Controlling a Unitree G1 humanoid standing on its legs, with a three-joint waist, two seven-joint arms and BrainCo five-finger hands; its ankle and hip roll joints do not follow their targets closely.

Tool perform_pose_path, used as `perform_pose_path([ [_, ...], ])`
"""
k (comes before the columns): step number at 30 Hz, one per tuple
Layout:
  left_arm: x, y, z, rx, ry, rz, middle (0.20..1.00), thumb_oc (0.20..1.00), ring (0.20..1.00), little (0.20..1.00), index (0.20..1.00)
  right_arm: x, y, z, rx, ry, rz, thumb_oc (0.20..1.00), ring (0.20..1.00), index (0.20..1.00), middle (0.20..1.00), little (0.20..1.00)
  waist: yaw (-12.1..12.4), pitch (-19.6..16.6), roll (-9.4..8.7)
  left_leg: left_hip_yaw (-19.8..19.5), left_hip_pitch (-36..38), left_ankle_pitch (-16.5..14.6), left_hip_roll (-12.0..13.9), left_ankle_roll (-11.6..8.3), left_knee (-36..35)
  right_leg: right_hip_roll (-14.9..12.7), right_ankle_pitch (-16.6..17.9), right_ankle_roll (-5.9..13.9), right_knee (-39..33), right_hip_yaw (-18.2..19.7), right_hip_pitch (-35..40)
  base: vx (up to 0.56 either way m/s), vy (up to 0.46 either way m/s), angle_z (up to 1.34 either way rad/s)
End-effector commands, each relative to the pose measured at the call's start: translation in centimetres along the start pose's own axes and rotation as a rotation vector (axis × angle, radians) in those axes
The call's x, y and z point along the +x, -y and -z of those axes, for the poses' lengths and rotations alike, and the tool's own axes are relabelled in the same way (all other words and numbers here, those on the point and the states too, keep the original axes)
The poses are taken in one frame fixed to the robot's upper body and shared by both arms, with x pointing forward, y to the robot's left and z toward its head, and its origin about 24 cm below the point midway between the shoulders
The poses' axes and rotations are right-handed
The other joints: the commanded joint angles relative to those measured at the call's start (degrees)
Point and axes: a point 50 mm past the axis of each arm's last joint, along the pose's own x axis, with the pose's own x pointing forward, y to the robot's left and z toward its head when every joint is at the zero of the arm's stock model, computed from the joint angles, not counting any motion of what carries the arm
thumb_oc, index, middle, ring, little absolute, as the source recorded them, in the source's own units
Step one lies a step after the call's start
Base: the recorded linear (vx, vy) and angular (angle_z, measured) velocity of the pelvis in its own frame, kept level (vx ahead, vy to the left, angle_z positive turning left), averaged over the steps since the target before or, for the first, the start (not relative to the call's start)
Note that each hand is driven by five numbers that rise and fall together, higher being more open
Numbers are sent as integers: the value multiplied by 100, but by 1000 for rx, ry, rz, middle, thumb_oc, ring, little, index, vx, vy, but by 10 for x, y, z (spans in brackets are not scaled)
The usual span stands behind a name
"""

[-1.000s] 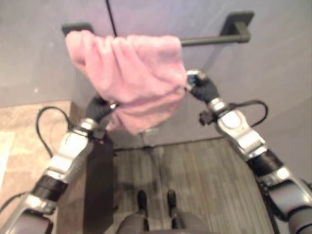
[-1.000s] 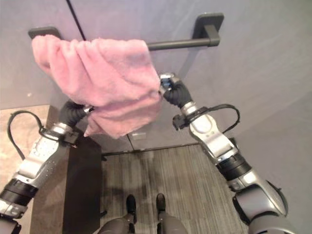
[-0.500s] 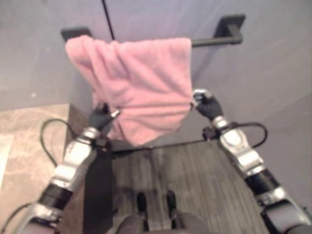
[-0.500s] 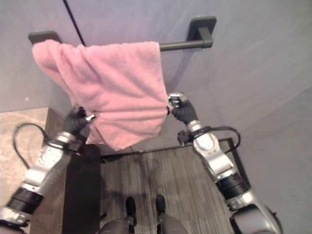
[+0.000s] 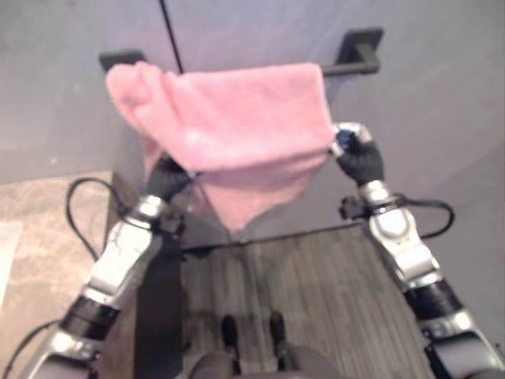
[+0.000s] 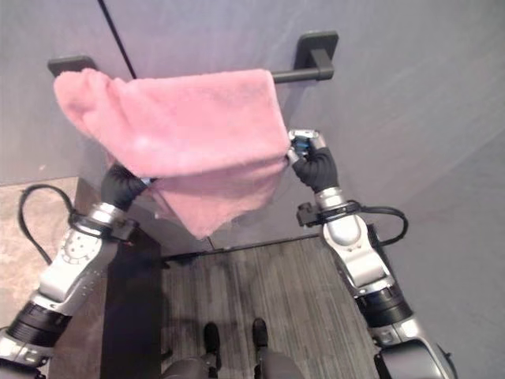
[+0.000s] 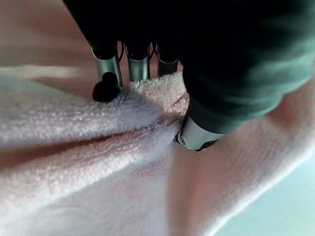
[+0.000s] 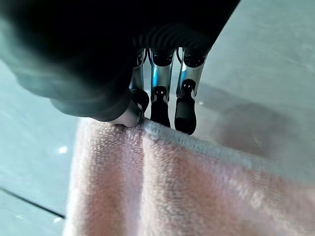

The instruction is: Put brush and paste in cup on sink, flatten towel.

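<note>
Both hands, left hand [image 6: 120, 183] and right hand [image 6: 313, 163], pinch the pink towel [image 6: 189, 134] edges. They have lifted and spread it wider along the towel bar [image 6: 296, 74]; flattening looks nearly done.

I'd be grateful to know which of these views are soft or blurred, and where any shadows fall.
Left eye view: softer overall, the towel and right hand smeared. Right eye view: crisper; the towel bar casts a faint shadow on the wall. Left wrist view: the left hand shades the cloth by its fingers, and the dark cover is out of focus. Right wrist view: the cover is blurred and the towel edge sharp.
</note>
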Motion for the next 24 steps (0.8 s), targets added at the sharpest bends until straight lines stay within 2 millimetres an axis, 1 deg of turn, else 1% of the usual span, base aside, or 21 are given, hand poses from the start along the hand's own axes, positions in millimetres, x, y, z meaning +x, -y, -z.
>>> perform_pose_path([
  [1, 10, -4, -20, 88, 107, 15, 200, 200, 200, 200, 200, 3, 1, -19, 101, 118, 27, 200, 200, 200, 200, 200, -41, -416, -121, -42, 97, -602, -81, 209, 80, -215, -555, 326, -11, -90, 189, 45, -40, 1],
  [3, 7, -5, -27, 29, 148, -12, 200, 200, 200, 200, 200, 0, 3, -23, 121, 146, 46, 200, 200, 200, 200, 200, -43, -421, -107, -47, 124, -618, -82, 206, 80, -212, -579, 325, -11, -100, 224, 50, -41, 1],
  [4, 4, -2, -21, 52, 117, 14, 200, 200, 200, 200, 200, -1, 1, -22, 107, 137, 25, 200, 200, 200, 200, 200, -55, -424, -87, -56, 144, -626, -81, 207, 80, -212, -596, 320, -11, -101, 244, 32, -19, 1],
  [5, 7, -4, -26, 146, 129, 29, 200, 200, 200, 200, 200, -1, 2, -20, 101, 126, 31, 200, 200, 200, 200, 200, -52, -432, -72, -57, 150, -623, -82, 203, 80, -212, -599, 319, -11, -97, 253, 31, -20, 1],
  [6, 7, -4, -26, 147, 129, 29, 200, 200, 200, 200, 200, -1, 2, -20, 101, 126, 32, 200, 200, 200, 200, 200, -51, -428, -74, -57, 152, -622, -82, 202, 80, -212, -600, 319, -11, -98, 255, 37, -15, 1],
  [7, 6, -4, -41, 127, 191, 34, 200, 200, 200, 200, 200, -3, 9, -26, 132, 161, 71, 200, 200, 200, 200, 200, -55, -430, -50, -53, 166, -633, -83, 201, 80, -211, -619, 322, -11, -106, 270, 41, -15, 1],
  [8, 2, -6, -33, 55, 163, 4, 200, 200, 200, 200, 200, -5, 10, -24, 109, 153, 77, 200, 200, 200, 200, 200, -61, -434, -39, -52, 182, -643, -85, 205, 80, -213, -626, 320, -11, -107, 283, 42, -14, 1],
  [9, 2, -6, -33, 54, 163, 3, 200, 200, 200, 200, 200, -5, 10, -24, 108, 153, 76, 200, 200, 200, 200, 200, -63, -436, -35, -53, 184, -645, -84, 205, 80, -212, -627, 320, -11, -108, 285, 31, -15, 3],
  [10, 1, -7, -19, 109, 97, -8, 200, 200, 200, 200, 200, -5, 6, -17, 98, 113, 73, 200, 200, 200, 200, 200, -75, -439, -17, -38, 204, -641, -82, 202, 80, -208, -629, 314, -11, -97, 297, 16, -11, 5],
  [11, 1, -7, -19, 110, 97, -8, 200, 200, 200, 200, 200, -5, 7, -17, 98, 113, 73, 200, 200, 200, 200, 200, -72, -437, -17, -37, 205, -641, -82, 201, 80, -208, -629, 314, -11, -96, 297, 37, -25, 6],
  [12, 2, -5, -37, 169, 160, 41, 200, 200, 200, 200, 200, -9, 12, -32, 65, 178, 63, 200, 200, 200, 200, 200, -92, -429, 14, -42, 192, -640, -79, 196, 80, -209, -642, 312, -11, -112, 296, 33, -19, 4],
  [13, -2, -6, -38, 131, 158, 48, 200, 200, 200, 200, 200, -11, 15, -32, 27, 177, 70, 200, 200, 200, 200, 200, -87, -433, 19, -54, 196, -643, -84, 200, 80, -211, -653, 320, -11, -115, 301, 54, -21, 4],
  [15, -6, -3, -22, 54, 99, 27, 200, 200, 200, 200, 200, -13, 16, -18, 37, 118, 109, 200, 200, 200, 200, 200, -112, -431, 35, -55, 239, -671, -88, 205, 80, -213, -669, 329, -11, -117, 338, 18, -3, 1],
  [16, -4, -5, -21, 156, 92, 19, 200, 200, 200, 200, 200, -14, 14, -18, 61, 117, 116, 200, 200, 200, 200, 200, -116, -437, 47, -36, 218, -650, -83, 207, 80, -207, -647, 314, -11, -94, 312, 0, 0, 0],
  [17, -3, -5, -33, 198, 138, 33, 200, 200, 200, 200, 200, -15, 16, -25, 51, 150, 110, 200, 200, 200, 200, 200, -114, -442, 64, -37, 204, -648, -81, 206, 80, -206, -651, 314, -11, -95, 299, 0, 0, 0],
  [18, -7, -3, -39, 144, 163, 56, 200, 200, 200, 200, 200, -17, 19, -33, 18, 185, 105, 200, 200, 200, 200, 200, -119, -440, 73, -49, 221, -676, -86, 204, 80, -210, -681, 333, -11, -105, 318, 42, -12, -2],
  [20, -9, -4, -37, 108, 154, 49, 200, 200, 200, 200, 200, -18, 20, -32, 3, 181, 109, 200, 200, 200, 200, 200, -116, -439, 80, -55, 239, -684, -91, 205, 80, -210, -690, 335, -11, -104, 334, 27, -6, -4],
  [21, -11, -5, -35, 106, 146, 35, 200, 200, 200, 200, 200, -20, 22, -25, 7, 151, 131, 200, 200, 200, 200, 200, -113, -447, 84, -49, 257, -694, -93, 208, 80, -215, -695, 334, -11, -102, 351, 0, 0, 0],
  [22, -11, -3, -22, 120, 89, 35, 200, 200, 200, 200, 200, -20, 19, -13, 27, 95, 141, 200, 200, 200, 200, 200, -128, -452, 95, -16, 283, -700, -86, 213, 80, -217, -691, 331, -11, -91, 368, 2, -31, 2],
  [23, -8, -7, -23, 229, 84, 23, 200, 200, 200, 200, 200, -23, 16, -8, 59, 69, 136, 200, 200, 200, 200, 200, -118, -454, 113, -16, 262, -679, -84, 213, 80, -210, -681, 310, -11, -86, 351, 0, 0, 0],
  [24, -8, -5, -30, 206, 117, 40, 200, 200, 200, 200, 200, -25, 20, -10, 39, 73, 138, 200, 200, 200, 200, 200, -124, -453, 127, -32, 285, -700, -89, 208, 80, -212, -711, 320, -11, -89, 376, 0, 0, 0],
])
